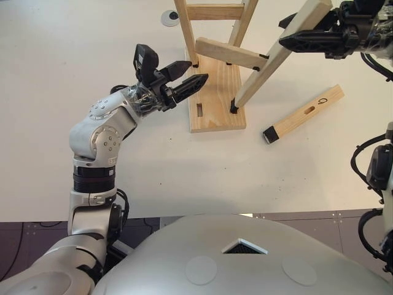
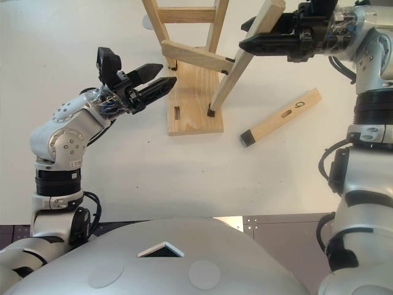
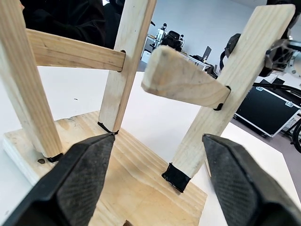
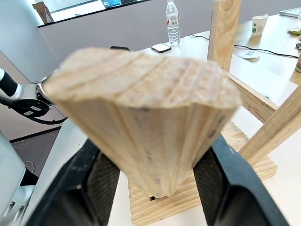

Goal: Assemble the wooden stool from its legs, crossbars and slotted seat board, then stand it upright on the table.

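The pale rectangular slotted wooden seat board [image 1: 215, 89] lies flat on the white worktop [image 1: 73, 49], underside up, which I take to be so the legs can be pushed down into its slots. At the board's far edge two square pale wooden legs [image 1: 186, 31] stand in it, tied together by a short wooden crossbar [image 1: 215, 11]. A third pale wooden leg [image 1: 258, 78] rises from the board's near right corner, its black-capped foot in or at the slot there. It leans away to the right of the board, so it does not look fully seated. The right pincer [image 2: 252, 35] is clamped on this leg's upper part, probably to steer it upright. A second wooden crossbar [image 1: 230, 54] is socketed into the leaning leg and reaches back over the board. Its free end hangs near the far left leg but is not joined to anything. The left pincer [image 1: 196, 70] hovers just beside the board's left edge, its fingers [image 3: 84, 179] spread and holding nothing. It seems placed to steady the board or guide that loose crossbar end. An open slot [image 1: 199, 109] near the board's near left corner has no leg in it. The fourth pale wooden leg [image 1: 304, 114], slotted and black-capped, lies flat on the worktop to the right of the board, apart from it.
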Available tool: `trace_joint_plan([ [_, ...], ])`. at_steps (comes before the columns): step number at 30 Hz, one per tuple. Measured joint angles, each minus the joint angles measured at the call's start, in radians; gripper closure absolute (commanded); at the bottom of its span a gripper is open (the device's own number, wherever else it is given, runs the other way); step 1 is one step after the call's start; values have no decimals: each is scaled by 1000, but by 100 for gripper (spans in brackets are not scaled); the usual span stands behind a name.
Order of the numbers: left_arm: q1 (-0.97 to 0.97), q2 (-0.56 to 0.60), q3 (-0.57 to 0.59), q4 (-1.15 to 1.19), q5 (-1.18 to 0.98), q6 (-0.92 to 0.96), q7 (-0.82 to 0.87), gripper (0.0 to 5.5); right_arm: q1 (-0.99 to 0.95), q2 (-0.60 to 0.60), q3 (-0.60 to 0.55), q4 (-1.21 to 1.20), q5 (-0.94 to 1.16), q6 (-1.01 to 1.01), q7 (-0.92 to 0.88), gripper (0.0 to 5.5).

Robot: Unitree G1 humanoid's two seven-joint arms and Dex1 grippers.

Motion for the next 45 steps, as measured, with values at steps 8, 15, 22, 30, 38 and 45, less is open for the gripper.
trace_joint_plan([
  [8,-2,-7,1,8,8,-1,0,208,-28,-28,83,55,-87,-200,53,344],
  [15,0,18,-169,92,212,-17,37,208,-178,-17,225,217,-254,-361,92,344],
  [22,-43,-17,-257,236,422,-157,159,208,-341,18,368,368,-286,-431,107,344],
  [30,-53,-130,-222,292,471,-178,278,208,-507,71,516,539,-355,-545,108,344],
  [38,-49,-226,-224,336,510,-205,336,208,-634,149,652,628,-370,-606,108,344],
  [45,-52,-269,-201,367,511,-239,344,208,-684,184,701,725,-365,-582,108,344],
])
